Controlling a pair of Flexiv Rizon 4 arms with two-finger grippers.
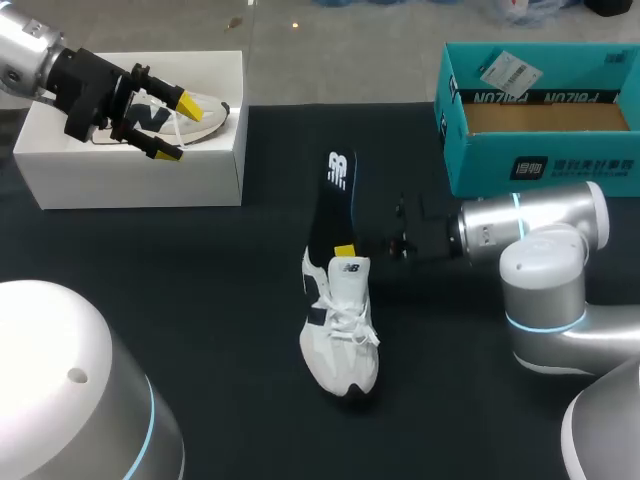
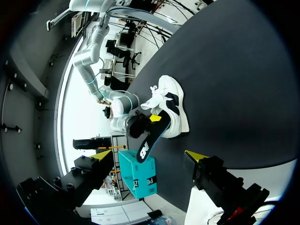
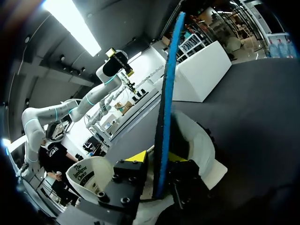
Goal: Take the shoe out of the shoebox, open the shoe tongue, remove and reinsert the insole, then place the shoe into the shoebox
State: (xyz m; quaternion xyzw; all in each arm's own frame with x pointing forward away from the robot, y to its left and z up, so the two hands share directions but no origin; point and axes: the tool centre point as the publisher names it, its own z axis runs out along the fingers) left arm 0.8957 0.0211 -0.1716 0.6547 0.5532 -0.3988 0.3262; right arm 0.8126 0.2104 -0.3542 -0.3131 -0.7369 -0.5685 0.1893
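**Inspector:** Right arm status?

**Operator:** My right gripper (image 3: pixel 159 158) is clamped on the insole (image 3: pixel 168 93), which stands in the shoe (image 1: pixel 340 330) at frame centre. I'd hold it aligned with the opening. My left gripper (image 1: pixel 176 126), upper left, hangs wide and empty. The shoebox (image 1: pixel 540 165) is upper right.

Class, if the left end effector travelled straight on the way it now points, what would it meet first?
Likely the white shoe on the table, where the right end effector holds the insole; depth is hard to judge.
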